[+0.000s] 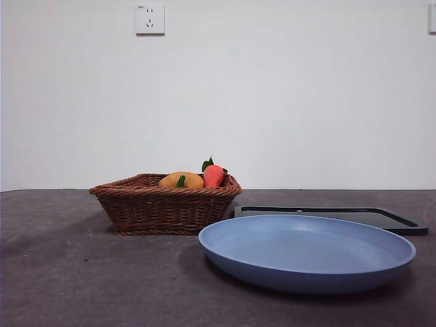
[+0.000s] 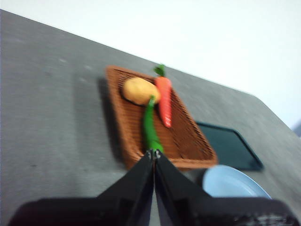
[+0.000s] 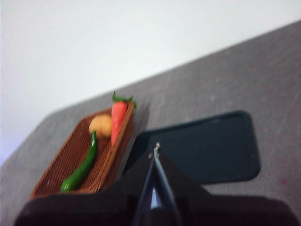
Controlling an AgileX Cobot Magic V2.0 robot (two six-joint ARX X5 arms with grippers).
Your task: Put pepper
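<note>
Left gripper (image 2: 154,153) jaws closed; right gripper (image 3: 155,147) jaws closed; both raised.

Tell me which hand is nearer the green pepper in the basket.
Left, as far as the wrist views show. The left hand is held shut, well back from the pepper. The right hand is held shut, short of the dark tray beside the basket.

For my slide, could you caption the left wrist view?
Pepper lies in basket beside carrot, ahead of shut left hand.

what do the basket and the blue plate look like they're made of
The basket looks like woven brown wicker or rattan: its walls and rim show plaited strands. The blue plate looks like smooth matte plastic or melamine, evenly coloured with a soft sheen; ceramic can't be ruled out.
</note>
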